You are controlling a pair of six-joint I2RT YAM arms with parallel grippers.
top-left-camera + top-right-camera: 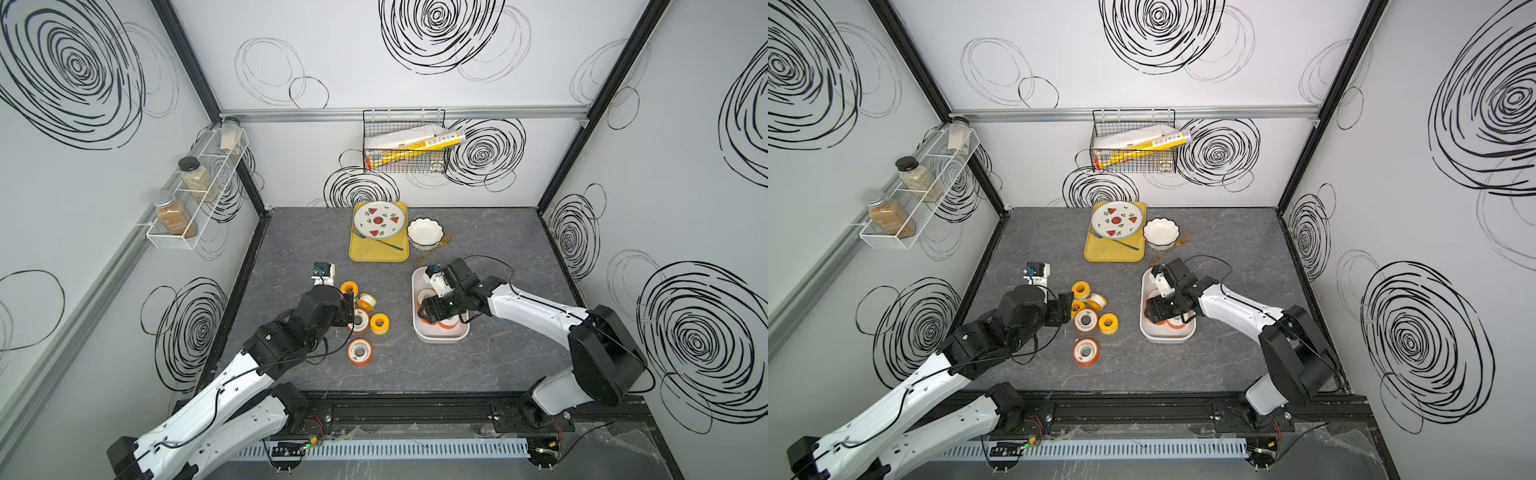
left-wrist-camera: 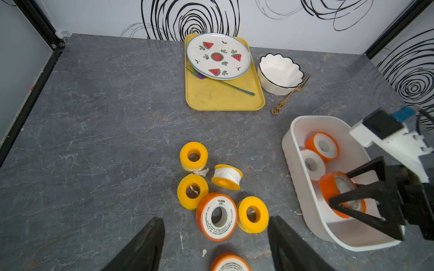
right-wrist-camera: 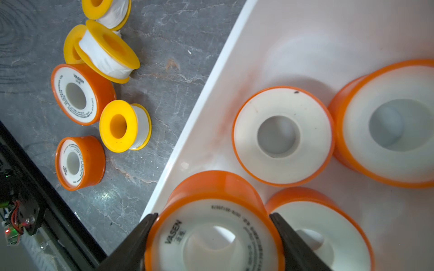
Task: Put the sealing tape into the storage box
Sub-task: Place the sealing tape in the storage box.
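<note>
Right wrist view: right claw (image 3: 212, 217) clamps an orange spool (image 3: 218, 185) low inside storage box (image 3: 305, 42); best released gently beside the others; left claw (image 2: 216, 219) gapes empty

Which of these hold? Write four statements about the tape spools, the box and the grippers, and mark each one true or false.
1. The right gripper has its jaws shut on an orange spool inside the storage box. True.
2. The left gripper holds a yellow spool. False: its jaws stand open and empty.
3. Six spools lie loose on the table. True.
4. The scalloped bowl holds a spool. False: it is empty.
</note>
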